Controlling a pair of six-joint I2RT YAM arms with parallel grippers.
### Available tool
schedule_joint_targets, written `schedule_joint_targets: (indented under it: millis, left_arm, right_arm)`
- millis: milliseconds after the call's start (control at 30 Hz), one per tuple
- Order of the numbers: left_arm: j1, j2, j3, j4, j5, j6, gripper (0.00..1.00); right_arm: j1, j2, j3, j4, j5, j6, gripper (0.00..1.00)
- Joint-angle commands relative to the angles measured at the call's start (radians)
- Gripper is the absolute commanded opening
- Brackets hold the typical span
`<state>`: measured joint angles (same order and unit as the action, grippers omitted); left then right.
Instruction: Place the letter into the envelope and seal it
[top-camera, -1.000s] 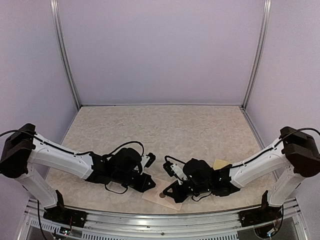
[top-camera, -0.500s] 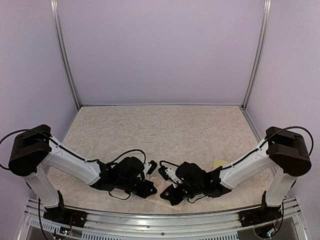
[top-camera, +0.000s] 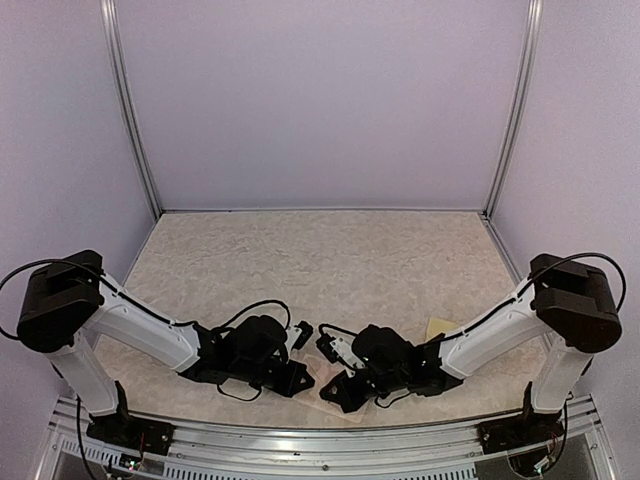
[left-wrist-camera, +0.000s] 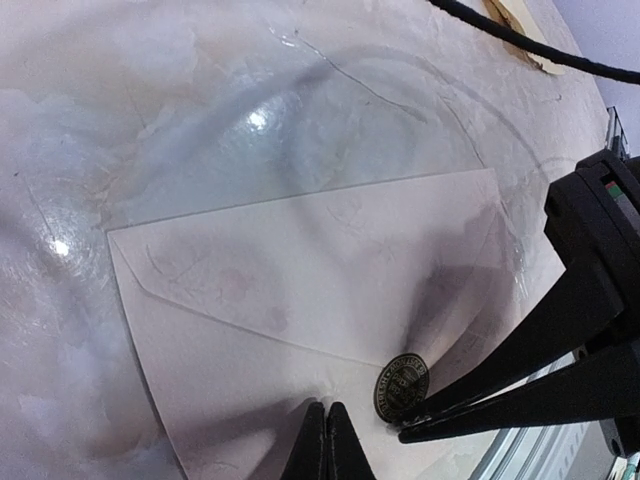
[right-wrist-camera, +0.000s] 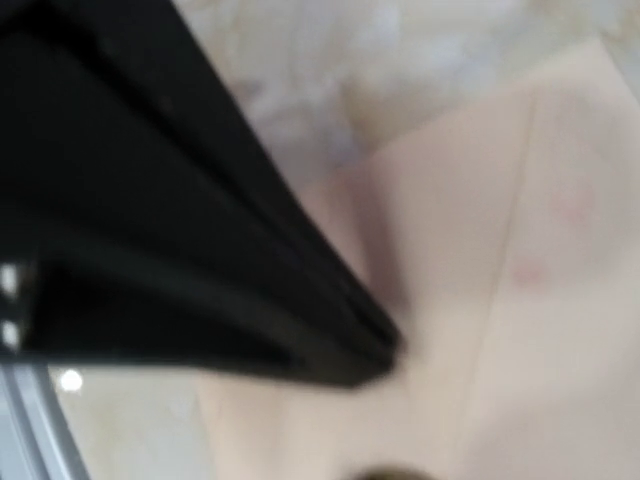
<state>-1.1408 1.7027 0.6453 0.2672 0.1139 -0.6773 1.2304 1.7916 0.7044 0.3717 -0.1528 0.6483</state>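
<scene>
The pale pink paper envelope (left-wrist-camera: 300, 290) lies flat, flap down, at the near edge of the marbled table (left-wrist-camera: 150, 100). The left gripper (left-wrist-camera: 327, 440) and right gripper (left-wrist-camera: 408, 430) both have their jaws pressed together, just beside the round brown-gold sticker (left-wrist-camera: 401, 388) on the flap tip. It is best to push straight down on it, gently, with no sliding.

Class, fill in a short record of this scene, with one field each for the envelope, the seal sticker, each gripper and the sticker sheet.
envelope: flat on the table, flap folded down
sticker: round, dark and gold, at the flap's point
left gripper: shut, tips on the envelope beside the sticker
right gripper: shut, tips at the sticker's edge
sticker sheet: on the table by the right arm, apart from the envelope
</scene>
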Motion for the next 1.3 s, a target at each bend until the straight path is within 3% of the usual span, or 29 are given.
schedule_joint_targets:
  millis: [0, 300, 400, 467, 600, 633, 767, 967, 1267]
  left_arm:
    - [-0.008, 0.016, -0.027, -0.045, -0.020, -0.002, 0.00]
    - [-0.007, -0.017, -0.022, -0.043, -0.053, -0.009, 0.00]
    - [-0.009, -0.071, 0.000, -0.050, -0.079, -0.012, 0.10]
    - [-0.008, -0.125, 0.017, -0.064, -0.109, -0.013, 0.22]
    - [0.009, -0.240, 0.043, -0.088, -0.227, 0.000, 0.50]
    - [0.025, -0.257, 0.048, -0.085, -0.244, 0.003, 0.57]
    - [0.131, -0.286, 0.076, -0.057, -0.230, 0.020, 0.73]
    - [0.285, -0.216, 0.150, 0.006, -0.222, 0.149, 0.82]
    - [0.694, -0.121, 0.065, 0.252, -0.075, 0.217, 0.83]
  right_arm:
    - [0.012, -0.060, -0.075, -0.032, 0.005, 0.031, 0.00]
    - [0.012, -0.158, -0.119, -0.048, 0.019, 0.053, 0.00]
    - [0.013, -0.246, -0.120, -0.086, 0.047, 0.052, 0.00]
    - [0.012, -0.312, -0.112, -0.128, 0.081, 0.042, 0.17]
    - [-0.015, -0.425, -0.072, -0.231, 0.134, -0.001, 0.67]
    - [-0.031, -0.440, -0.060, -0.251, 0.138, -0.014, 0.76]
    - [-0.119, -0.461, -0.015, -0.290, 0.136, -0.085, 0.95]
    - [-0.324, -0.388, 0.030, -0.233, 0.048, -0.193, 0.99]
    - [-0.709, -0.277, 0.042, -0.104, -0.052, -0.292, 1.00]
